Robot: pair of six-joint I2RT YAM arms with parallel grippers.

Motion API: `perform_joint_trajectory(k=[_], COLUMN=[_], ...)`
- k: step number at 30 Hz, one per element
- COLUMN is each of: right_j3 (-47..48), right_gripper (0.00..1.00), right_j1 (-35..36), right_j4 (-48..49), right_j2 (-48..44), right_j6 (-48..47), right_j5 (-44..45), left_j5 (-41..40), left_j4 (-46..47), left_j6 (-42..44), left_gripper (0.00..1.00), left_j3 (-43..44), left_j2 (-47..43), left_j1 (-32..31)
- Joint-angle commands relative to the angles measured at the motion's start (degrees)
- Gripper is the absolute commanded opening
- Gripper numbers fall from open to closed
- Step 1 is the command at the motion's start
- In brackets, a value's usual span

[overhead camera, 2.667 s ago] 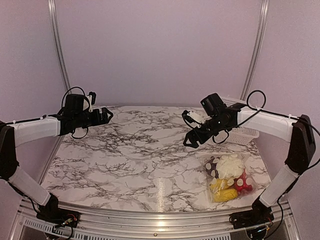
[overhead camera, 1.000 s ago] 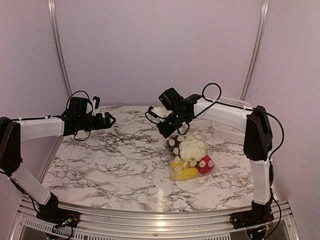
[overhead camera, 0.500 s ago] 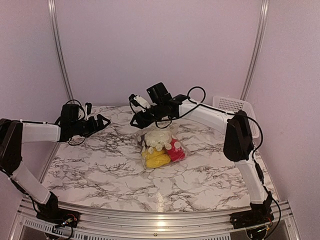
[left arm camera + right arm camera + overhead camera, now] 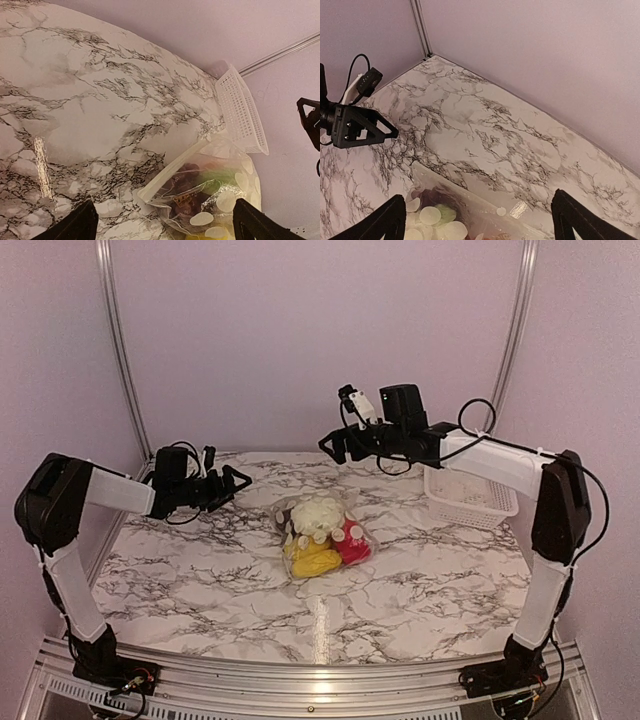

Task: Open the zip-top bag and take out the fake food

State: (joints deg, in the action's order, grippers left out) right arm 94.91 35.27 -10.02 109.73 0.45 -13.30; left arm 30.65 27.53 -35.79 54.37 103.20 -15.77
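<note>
The clear zip-top bag (image 4: 322,536) lies on the marble table's middle, full of fake food: a cream-white lumpy piece (image 4: 318,514), yellow pieces (image 4: 314,561) and a red spotted piece (image 4: 351,546). In the left wrist view the bag (image 4: 202,192) shows its sealing strip (image 4: 170,172), dark purple grapes (image 4: 186,186) and a greenish piece (image 4: 220,177). My left gripper (image 4: 238,480) is open and empty, just left of the bag, its gap (image 4: 165,230) facing the strip. My right gripper (image 4: 335,445) is open and empty, raised behind the bag (image 4: 455,220).
A white lattice basket (image 4: 470,496) stands at the back right of the table, also in the left wrist view (image 4: 242,115). Purple walls and metal rails close in the table's back and sides.
The right gripper brought the bag from the front right to the table's middle, let it go and rose back to the right. The left gripper moved right, toward the bag.
</note>
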Motion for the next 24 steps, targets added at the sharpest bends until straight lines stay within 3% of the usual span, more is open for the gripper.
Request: perform_joint_trajectory(k=[1,9,14,19,24], right_j3=[-7.6,-11.3,-17.2,-19.6,-21.6], right_gripper=[0.99,0.99,0.99,0.99,0.97], right_j1=[-1.1,-5.1,-9.2,-11.4,-11.7], right_j4=[12.1,8.1,12.1,12.0,12.8], right_j2=[-6.9,-10.4,-13.4,-14.0,-14.4], right_j6=[-1.8,-0.8,4.0,6.1,6.8], right_j5=[7.3,5.4,0.1,-2.0,-4.3], left_j5=[4.4,6.4,7.5,9.0,10.3], left_j4=[5.3,6.5,8.5,12.6,11.4], left_j6=[-4.7,-8.5,-10.8,-12.6,-8.5], left_gripper=[0.93,0.82,0.68,0.41,0.12], left_j3=[4.8,12.2,14.9,15.7,16.9], left_j2=[6.4,17.3,21.4,22.7,20.4], left_j1=[-2.1,-6.5,-8.2,-8.4,-8.4])
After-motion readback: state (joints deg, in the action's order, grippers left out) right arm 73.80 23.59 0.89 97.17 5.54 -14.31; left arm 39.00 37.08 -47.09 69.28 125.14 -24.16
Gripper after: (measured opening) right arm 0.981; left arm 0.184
